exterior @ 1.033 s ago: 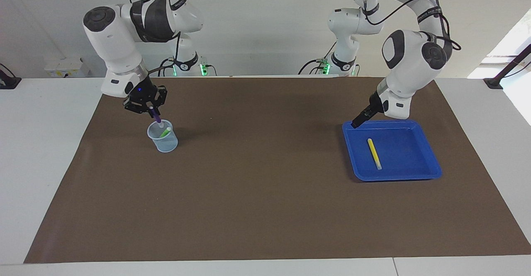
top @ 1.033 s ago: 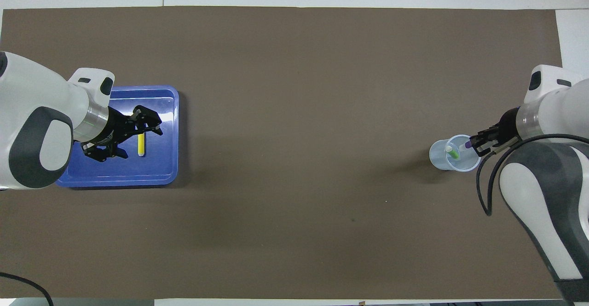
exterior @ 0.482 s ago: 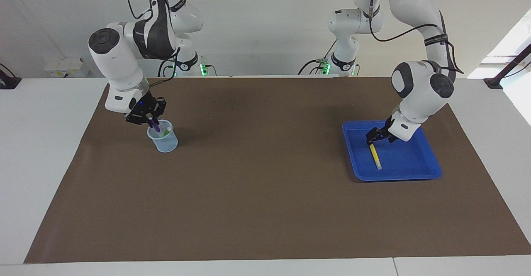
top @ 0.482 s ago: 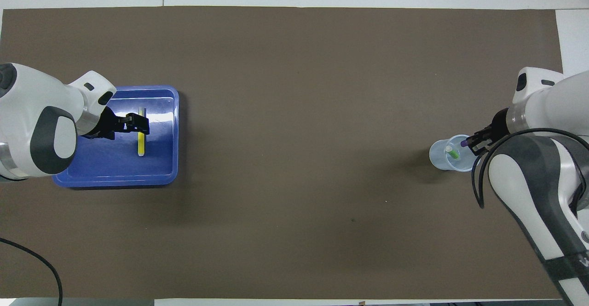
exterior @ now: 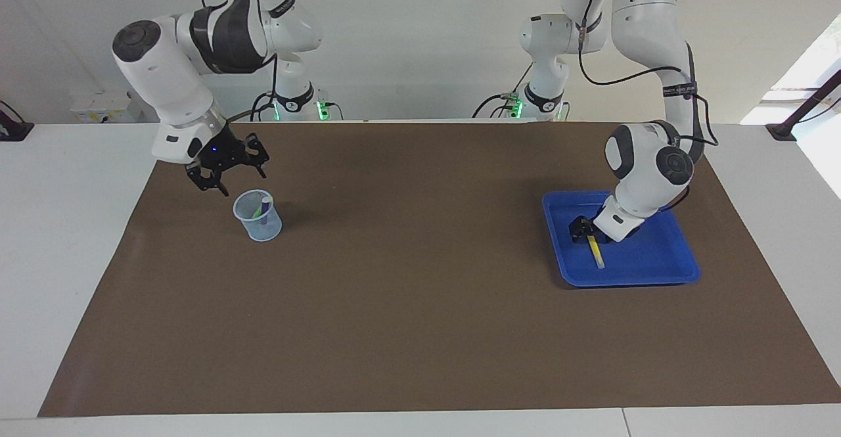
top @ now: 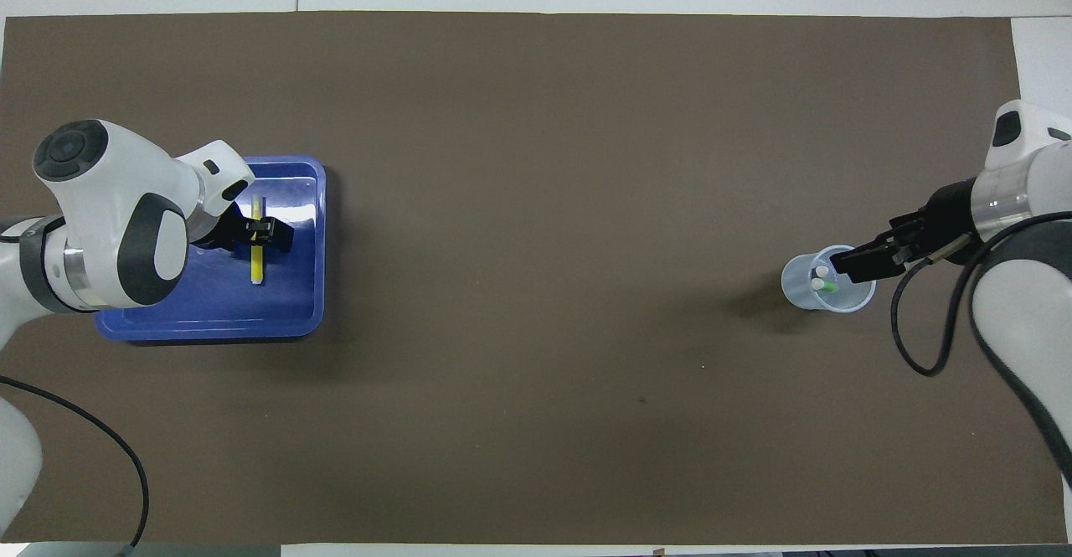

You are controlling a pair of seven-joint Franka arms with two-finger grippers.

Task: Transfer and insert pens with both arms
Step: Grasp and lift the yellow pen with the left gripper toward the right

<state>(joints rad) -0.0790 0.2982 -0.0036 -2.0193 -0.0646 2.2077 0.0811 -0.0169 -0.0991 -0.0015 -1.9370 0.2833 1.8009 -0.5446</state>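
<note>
Table cover (exterior: pixel 420 305): matt brown paper-like sheet, smooth. Tray (exterior: pixel 677 263): glossy blue plastic. Cup (exterior: pixel 263 227): clear, faintly blue plastic. Arm shells (exterior: pixel 164 69): smooth white plastic, satin sheen, dark grey insets. Tabletop (exterior: pixel 59 240): smooth white, low gloss.

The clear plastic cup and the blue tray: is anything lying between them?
Nothing: between the clear plastic cup and the blue tray only bare brown mat shows, overhead.

A white table (exterior: pixel 59 240) under a brown mat (exterior: pixel 420 332) stands against a pale wall (exterior: pixel 420 43), daylight entering at one side.
</note>
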